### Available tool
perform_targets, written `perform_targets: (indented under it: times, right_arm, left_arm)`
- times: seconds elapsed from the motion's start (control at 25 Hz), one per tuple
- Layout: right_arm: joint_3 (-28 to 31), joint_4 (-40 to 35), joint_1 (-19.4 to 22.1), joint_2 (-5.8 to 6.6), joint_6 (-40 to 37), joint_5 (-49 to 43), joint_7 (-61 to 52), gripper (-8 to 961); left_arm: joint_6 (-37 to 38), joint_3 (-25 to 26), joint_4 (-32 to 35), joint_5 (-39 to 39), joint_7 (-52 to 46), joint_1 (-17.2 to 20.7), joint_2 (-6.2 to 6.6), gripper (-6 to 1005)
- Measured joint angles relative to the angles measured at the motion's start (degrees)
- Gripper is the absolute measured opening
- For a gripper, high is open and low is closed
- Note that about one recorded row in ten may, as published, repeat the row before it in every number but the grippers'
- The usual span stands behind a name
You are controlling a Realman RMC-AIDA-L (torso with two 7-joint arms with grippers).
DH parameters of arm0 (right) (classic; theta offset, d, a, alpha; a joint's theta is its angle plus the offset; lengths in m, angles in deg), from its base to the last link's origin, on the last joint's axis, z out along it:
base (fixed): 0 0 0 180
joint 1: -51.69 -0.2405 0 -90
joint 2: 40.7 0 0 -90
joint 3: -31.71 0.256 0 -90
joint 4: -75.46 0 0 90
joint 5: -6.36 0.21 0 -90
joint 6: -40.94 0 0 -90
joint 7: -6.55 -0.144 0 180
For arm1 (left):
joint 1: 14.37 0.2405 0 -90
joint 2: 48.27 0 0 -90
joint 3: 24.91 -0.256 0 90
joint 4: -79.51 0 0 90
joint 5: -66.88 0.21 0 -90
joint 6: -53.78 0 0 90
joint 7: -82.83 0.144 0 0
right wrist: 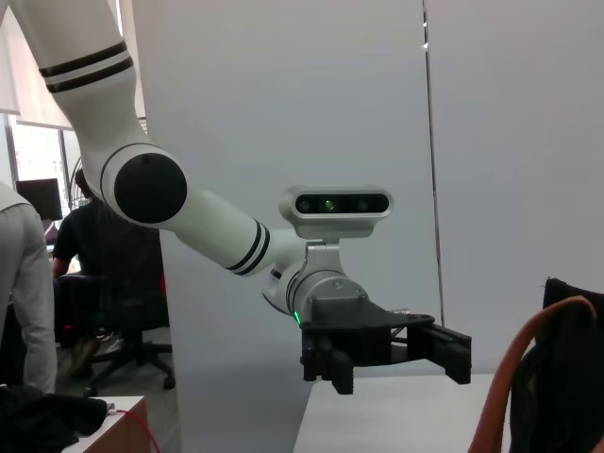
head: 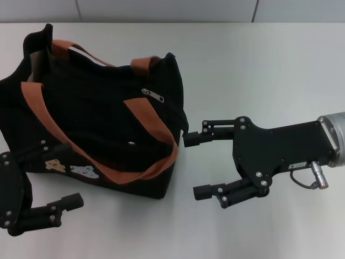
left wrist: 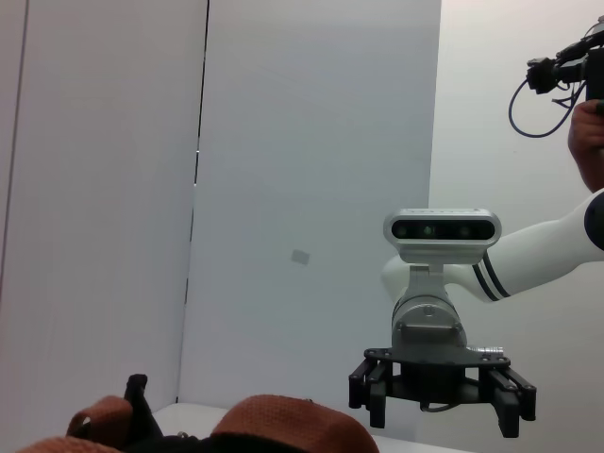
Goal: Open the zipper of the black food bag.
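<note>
Nearest, left gripper (head: 60, 175) gapes wide at seven o'clock, straddling the black food bag (head: 97, 116)'s corner. Right gripper (head: 197, 164) spreads empty at three o'clock. Zipper (head: 154, 95) pull lies on top.

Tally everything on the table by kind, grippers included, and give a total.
Black food bag: 1
Orange-brown handles on it: 2
Zipper pull tab: 1
Cartoon patches on its side: 2
Grippers, left gripper and right gripper, both open: 2
Total: 8

The left tool (head: 56, 181) is partly cut by the picture's edge. Its upper finger hides part of the black food bag.
</note>
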Motion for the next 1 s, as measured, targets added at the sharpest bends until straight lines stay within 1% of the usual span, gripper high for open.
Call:
perform_targets:
  times: [0.6,0.8,1.0]
  right_arm:
    - [0.22,1.34,-0.27,-0.13,1.16,0.19,0.13,838]
    - [0.35,1.45,0.02,-0.16,1.18,0.19,0.13,838]
    - [0.35,1.51,0.02,-0.16,1.18,0.19,0.13,838]
  left_arm:
    - [-0.11,-0.57,-0.05,0.75,-0.25,-0.88,-0.22,832]
    - [-0.07,-0.56,-0.05,1.94,-0.36,-1.60,-0.59,832]
    - [-0.06,-0.51,-0.04,2.30,-0.36,-1.84,-0.67,832]
